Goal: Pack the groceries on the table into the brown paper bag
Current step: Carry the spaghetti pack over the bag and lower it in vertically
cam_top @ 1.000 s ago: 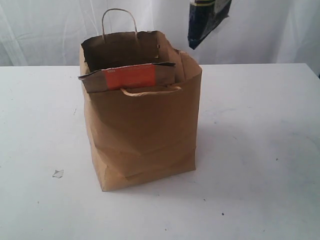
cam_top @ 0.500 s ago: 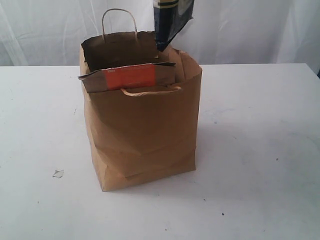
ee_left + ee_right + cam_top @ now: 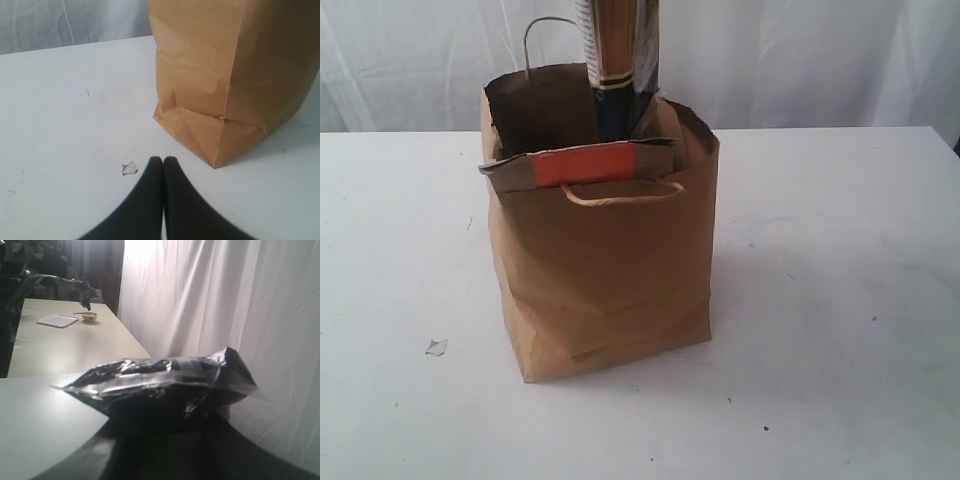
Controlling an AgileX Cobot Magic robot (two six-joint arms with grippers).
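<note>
Right pincer (image 3: 165, 436) clamps the long spaghetti packet (image 3: 615, 70) upright in brown paper bag (image 3: 605, 270), behind kraft pouch (image 3: 585, 165).

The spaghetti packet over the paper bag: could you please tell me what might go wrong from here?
The long spaghetti packet sticks well above the brown paper bag; released, it may lean and tip the bag. The small kraft pouch perches at the front rim, so a nudge could knock it out onto the table.
</note>
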